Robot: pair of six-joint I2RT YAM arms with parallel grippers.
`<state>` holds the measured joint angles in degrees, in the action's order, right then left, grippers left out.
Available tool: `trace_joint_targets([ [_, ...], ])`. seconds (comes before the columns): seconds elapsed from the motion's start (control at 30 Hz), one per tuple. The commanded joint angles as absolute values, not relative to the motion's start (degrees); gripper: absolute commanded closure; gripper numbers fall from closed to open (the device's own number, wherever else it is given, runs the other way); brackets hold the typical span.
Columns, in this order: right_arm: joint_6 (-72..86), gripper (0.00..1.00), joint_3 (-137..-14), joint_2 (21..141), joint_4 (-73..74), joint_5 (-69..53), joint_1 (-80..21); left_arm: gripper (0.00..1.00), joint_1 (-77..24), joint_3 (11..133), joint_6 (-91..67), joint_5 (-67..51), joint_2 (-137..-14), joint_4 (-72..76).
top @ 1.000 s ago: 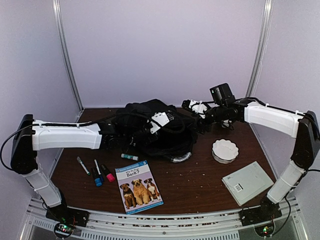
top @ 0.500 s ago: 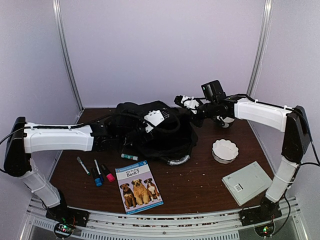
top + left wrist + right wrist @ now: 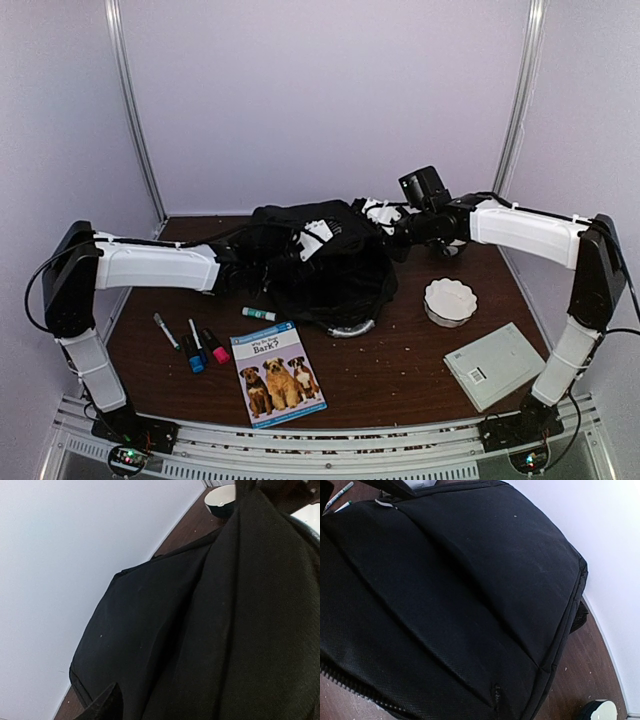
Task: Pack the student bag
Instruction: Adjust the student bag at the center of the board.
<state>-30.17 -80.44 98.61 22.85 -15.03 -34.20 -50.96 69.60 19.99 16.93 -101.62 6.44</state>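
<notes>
Both wrist cams are filled w/ black fabric and dark fingertips show at the edges of both. Can't tell how wide the left gripper (image 3: 318,238) stands or whether it has hold of anything; can't tell how wide the right gripper (image 3: 384,213) stands either, but it's most likely on the bag. From the top cam only their white bodies show: left one lies on top of the student bag (image 3: 335,278), right one is at the bag's far right edge, tips lost against the black cloth. Bag sits back-centre on the table (image 3: 400,375), slumped, w/ a silver-grey handle (image 3: 352,325) peeking out under its near edge. Zips & straps are hard to make out from above. A dark bowl (image 3: 220,497) w/ pale inside is cut off at the frame edge in both wrist views. Tabletop is dark brown wood speckled w/ pale crumbs. Near-left on it: four markers (image 3: 195,348), a green-white glue stick just by the bag, a puppy book (image 3: 277,372). On the right: a white scalloped dish (image 3: 450,300) & a grey flat box (image 3: 495,365). Pale lilac walls on three sides, metal rail (image 3: 320,445) along the near edge.
</notes>
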Motion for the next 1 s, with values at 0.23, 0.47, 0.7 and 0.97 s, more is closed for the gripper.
trace_joint_targets([
  [0.23, -27.8, 0.92, -76.7, 95.5, 24.3, -16.6, -34.7, 0.54, -49.2, 72.2, 18.1, 10.9, -103.7, 13.2],
  [0.47, -29.8, 0.91, -77.3, 95.8, 27.1, -18.0, -34.6, 0.57, -49.2, 69.9, 16.2, 7.8, -101.1, 12.0],
  [0.7, -30.3, 0.89, -75.2, 94.5, 28.4, -20.3, -34.6, 0.47, -50.2, 66.7, 13.9, 9.3, -97.1, 7.1],
  [0.97, -30.0, 0.53, -76.6, 93.5, 34.8, -19.9, -34.6, 0.25, -51.8, 63.7, 8.9, 9.2, -89.3, -2.1],
])
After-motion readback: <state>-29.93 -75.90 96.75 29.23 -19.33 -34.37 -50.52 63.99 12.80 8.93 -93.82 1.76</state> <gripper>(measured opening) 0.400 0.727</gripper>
